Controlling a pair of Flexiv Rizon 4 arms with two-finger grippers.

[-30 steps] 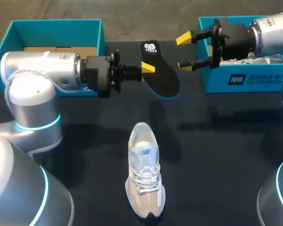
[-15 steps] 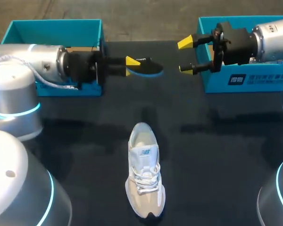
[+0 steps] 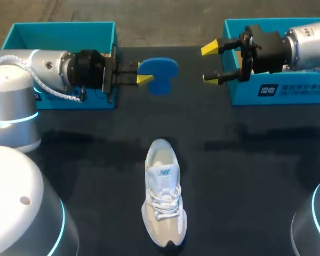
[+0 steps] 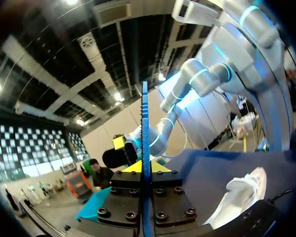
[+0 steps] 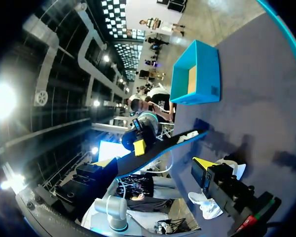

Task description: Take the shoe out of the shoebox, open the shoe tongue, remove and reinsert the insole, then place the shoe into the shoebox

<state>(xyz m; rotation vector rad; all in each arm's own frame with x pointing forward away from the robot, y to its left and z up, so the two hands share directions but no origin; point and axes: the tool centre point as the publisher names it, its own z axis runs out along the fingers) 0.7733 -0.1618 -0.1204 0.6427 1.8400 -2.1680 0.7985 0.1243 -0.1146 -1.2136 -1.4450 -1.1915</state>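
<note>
A white and beige shoe [image 3: 162,200] lies on the dark table, toe toward the front edge, its mouth bare. My left gripper [image 3: 145,79] is shut on the middle of the insole [image 3: 160,72], held in the air with its blue underside up. In the left wrist view the insole [image 4: 145,123] stands edge-on between the left gripper's [image 4: 144,168] closed fingers, with the shoe [image 4: 239,195] beside it. My right gripper [image 3: 210,63] hangs open and empty just right of the insole. The right wrist view shows the insole [image 5: 177,142] ahead of the right gripper's [image 5: 155,165] spread fingers.
A teal shoebox [image 3: 64,32] stands at the back left, behind my left arm. A second teal box [image 3: 272,90] stands at the back right under my right arm. The teal shoebox [image 5: 197,74] also shows far ahead in the right wrist view.
My left gripper drew back to the left and turned the insole over, from black top showing to blue underside up. The right gripper and the shoe stayed put.
</note>
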